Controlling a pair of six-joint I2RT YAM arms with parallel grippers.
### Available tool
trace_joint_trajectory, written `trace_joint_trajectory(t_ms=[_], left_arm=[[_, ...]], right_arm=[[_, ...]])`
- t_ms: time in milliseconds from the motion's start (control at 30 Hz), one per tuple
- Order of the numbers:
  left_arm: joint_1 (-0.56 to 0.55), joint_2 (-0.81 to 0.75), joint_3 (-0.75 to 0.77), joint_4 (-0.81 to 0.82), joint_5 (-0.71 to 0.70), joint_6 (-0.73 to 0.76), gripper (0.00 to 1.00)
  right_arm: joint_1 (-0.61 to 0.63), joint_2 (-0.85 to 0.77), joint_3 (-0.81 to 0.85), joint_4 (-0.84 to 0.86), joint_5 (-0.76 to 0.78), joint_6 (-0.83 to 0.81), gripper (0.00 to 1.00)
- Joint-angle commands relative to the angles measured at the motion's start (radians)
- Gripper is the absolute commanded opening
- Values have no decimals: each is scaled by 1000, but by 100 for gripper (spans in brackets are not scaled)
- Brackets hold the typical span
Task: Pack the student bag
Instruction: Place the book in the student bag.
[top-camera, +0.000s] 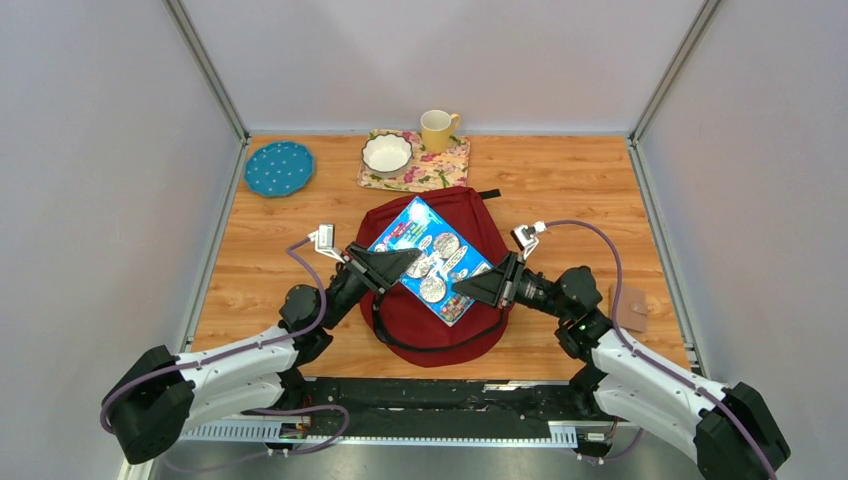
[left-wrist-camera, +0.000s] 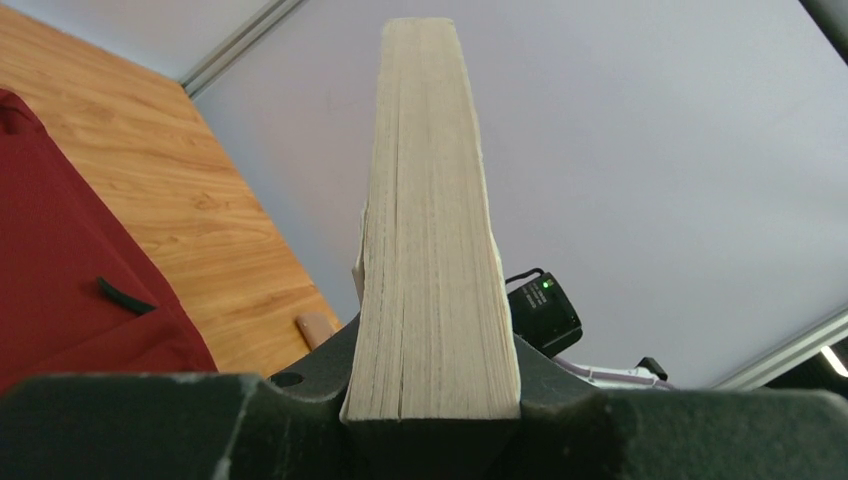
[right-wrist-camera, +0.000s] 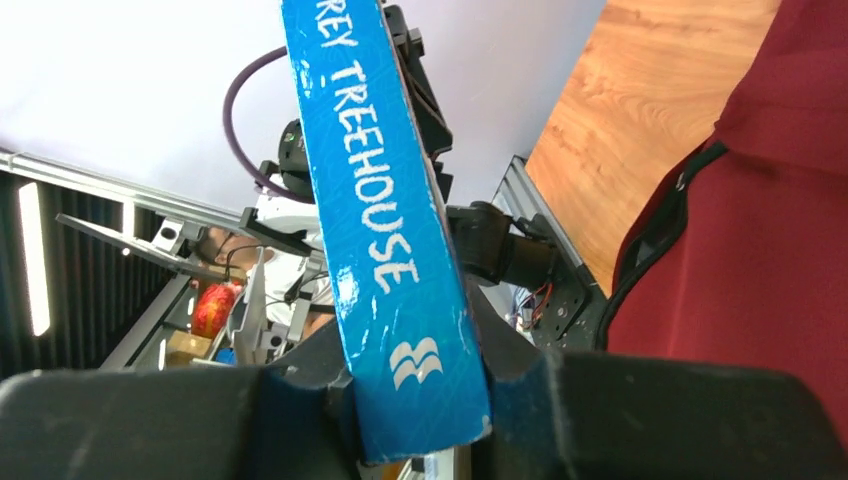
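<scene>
The student bag (top-camera: 432, 338) lies flat in the middle of the table, dark red with a black strap along its near edge. Held well above it is a thick book (top-camera: 428, 252) with a bright blue picture cover. My left gripper (top-camera: 398, 263) is shut on the book's page edge (left-wrist-camera: 430, 250), which fills the gap between its jaws. From the other side my right gripper (top-camera: 480, 285) is shut on the blue spine (right-wrist-camera: 385, 220), which bears white lettering. Red fabric of the bag (right-wrist-camera: 770, 250) shows beside both grippers (left-wrist-camera: 60, 280).
At the back stand a yellow mug (top-camera: 437, 130) and a white bowl (top-camera: 387, 153) on a floral mat (top-camera: 445, 170). A blue dotted plate (top-camera: 279, 168) sits back left. A small brown flat item (top-camera: 630, 308) lies near the right edge.
</scene>
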Motion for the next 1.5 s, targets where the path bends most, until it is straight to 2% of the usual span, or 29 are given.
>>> trace_joint_trajectory(t_ms=[0,33,67,100,167,200,233,300,333,367,433,467,533,633,700,767,833,1100,1267,1467], left_arm=[[-6,-22,4,131,13,-30,7],[-6,-27,10,76,13,-33,19],[-6,-32,14,42,13,-19,45],[-6,-50,31,-1,13,-10,52],[-6,-90,63,-195,11,45,69],[-6,-107,126,-293,11,69,70],[-8,-120,172,-534,-13,97,70],[-8,-131,323,-761,-35,232,70],[-8,-130,368,-938,-44,276,70],[-6,-116,407,-1004,-50,357,71],[-8,-102,482,-1137,-46,427,71],[-9,-81,498,-1161,-32,482,71],[-26,-55,531,-1216,4,534,71],[-178,16,585,-1313,-106,748,72],[-271,80,632,-1391,-180,821,73],[-301,123,646,-1419,-174,876,73],[-325,136,640,-1408,-106,898,73],[-379,140,561,-1308,155,884,75],[-410,180,561,-1302,192,893,76],[-425,221,561,-1304,165,890,76]], right_arm=[[2,-53,4,44,35,-18,1],[4,-82,5,-11,39,-38,0],[4,-103,11,-51,58,-55,0],[2,-125,14,-95,73,-72,0],[4,-216,37,-261,137,-138,0],[2,-258,51,-333,168,-161,0],[2,-295,65,-479,205,-188,0],[1,-410,111,-609,321,-261,0],[2,-447,126,-748,369,-277,0],[1,-488,145,-810,462,-293,0],[1,-582,197,-969,550,-334,0],[-1,-605,214,-1016,643,-347,0],[1,-659,273,-1141,714,-365,0],[-1,-702,350,-1292,881,-365,0],[1,-712,389,-1382,932,-371,0],[1,-714,442,-1432,986,-377,0],[1,-712,464,-1475,1003,-374,0],[-1,-705,449,-1455,966,-341,0],[-1,-686,410,-1398,902,-322,0],[1,-651,390,-1364,852,-314,0]])
